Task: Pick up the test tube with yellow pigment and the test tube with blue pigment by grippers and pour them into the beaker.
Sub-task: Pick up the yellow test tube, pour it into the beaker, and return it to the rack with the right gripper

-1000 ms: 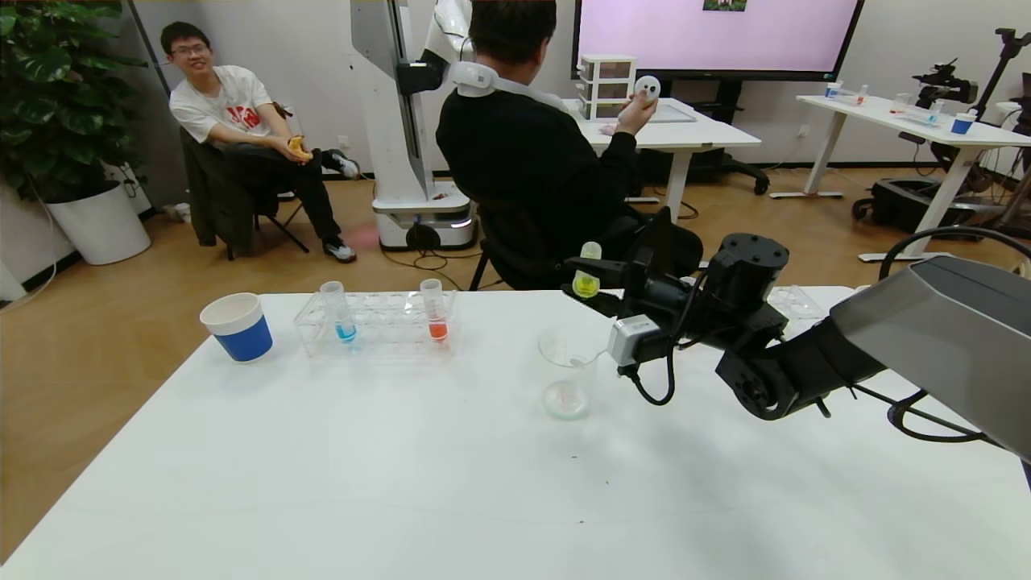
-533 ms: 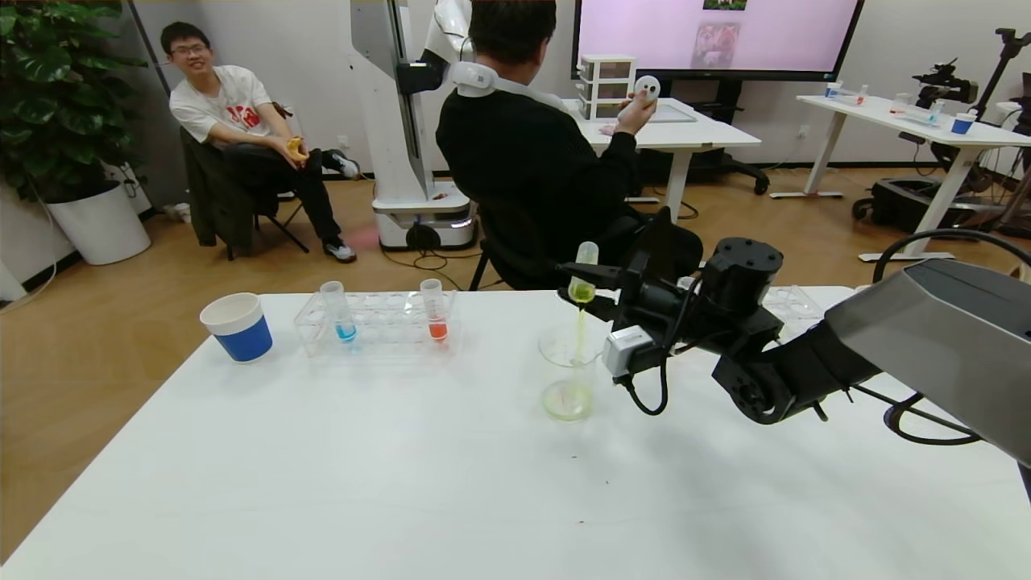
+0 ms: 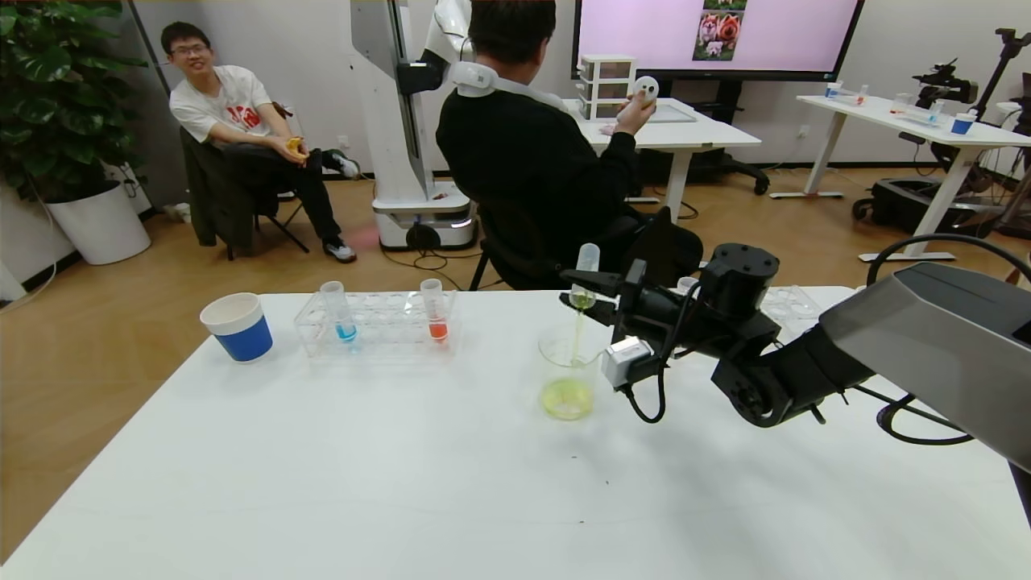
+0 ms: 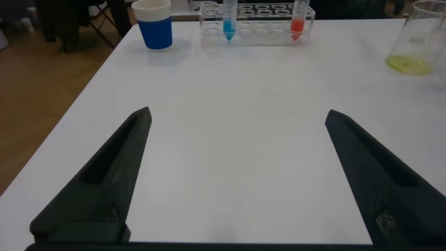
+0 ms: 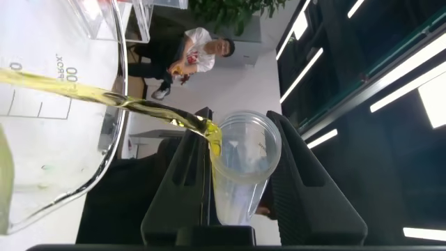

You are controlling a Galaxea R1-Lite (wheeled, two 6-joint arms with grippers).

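Yellow pool in beaker deeper than before, right gripper clamping tilted test tube with yellow pigment, left gripper spread, empty

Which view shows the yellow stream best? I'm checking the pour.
The right wrist view: the stream leaves the tube into the beaker close up. The head view shows it thin; the left wrist view, only the beaker.

Wood floor, white desks, big wall screen, potted plant.
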